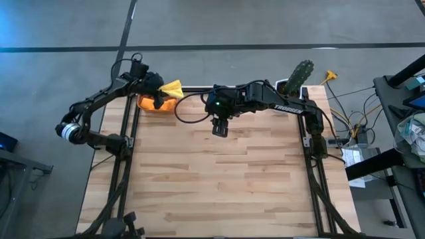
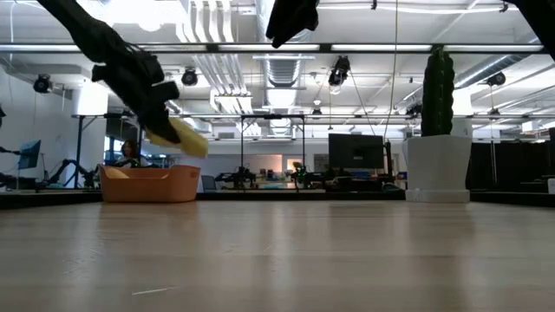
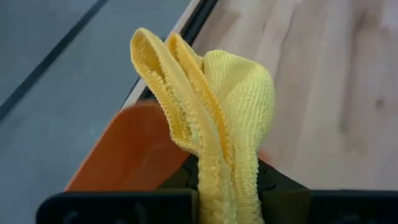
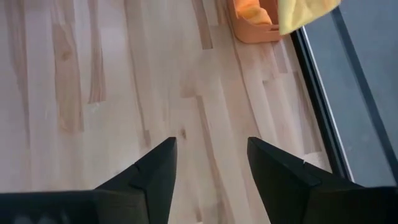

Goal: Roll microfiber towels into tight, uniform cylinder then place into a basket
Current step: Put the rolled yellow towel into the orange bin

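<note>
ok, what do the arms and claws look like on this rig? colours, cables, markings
Both arms are dark, nearly black, jointed links. The right arm carries white TROSSEN lettering on one link, a green light near its wrist, and a black cable looping off that wrist. The left arm has a pale silver-white band at one joint. The right claw has two dark, wedge-shaped, tapering fingers. The left claw is likewise dark.

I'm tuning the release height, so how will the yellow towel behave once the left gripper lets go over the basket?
The yellow towel, pinched in the left gripper, droops in loose folds, so it is probably floppy and may unroll as it drops. It looks light, so likely it lands softly. Part of it hangs past the basket rim, so an end may drape outside.
</note>
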Motion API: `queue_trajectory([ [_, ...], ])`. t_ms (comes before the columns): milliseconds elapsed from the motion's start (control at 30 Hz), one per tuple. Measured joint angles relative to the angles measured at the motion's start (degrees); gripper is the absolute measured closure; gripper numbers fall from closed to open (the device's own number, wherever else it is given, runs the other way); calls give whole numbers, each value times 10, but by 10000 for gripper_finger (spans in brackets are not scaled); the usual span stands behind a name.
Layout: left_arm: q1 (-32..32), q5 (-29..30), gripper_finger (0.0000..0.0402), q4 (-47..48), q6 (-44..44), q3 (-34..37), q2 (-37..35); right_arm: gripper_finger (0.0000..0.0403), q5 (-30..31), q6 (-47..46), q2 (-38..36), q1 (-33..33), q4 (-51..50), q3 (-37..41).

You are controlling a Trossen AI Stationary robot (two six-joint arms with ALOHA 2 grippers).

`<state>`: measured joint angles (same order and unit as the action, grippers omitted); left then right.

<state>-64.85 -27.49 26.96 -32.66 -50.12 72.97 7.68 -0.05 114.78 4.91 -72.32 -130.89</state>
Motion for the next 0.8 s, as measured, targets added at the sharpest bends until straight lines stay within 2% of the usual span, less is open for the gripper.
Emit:
queue_trajectory([
  [167,-31,9,385,7,-32,1,52,211,-1,-5,0,0,-9,0],
  [300,-38,10,385,6,1,-15,96,211,-5,-23,0,0,-21,0],
  [400,-38,66,385,9,77,-36,129,211,-8,-30,0,-3,-31,0],
  [500,-43,113,385,58,125,-64,169,211,-8,-30,0,-4,-31,0],
  [633,-48,114,385,127,129,-94,220,211,-8,-30,0,-4,-31,0],
  [800,-49,114,385,141,114,-117,243,212,-8,-30,-1,-4,-31,0],
])
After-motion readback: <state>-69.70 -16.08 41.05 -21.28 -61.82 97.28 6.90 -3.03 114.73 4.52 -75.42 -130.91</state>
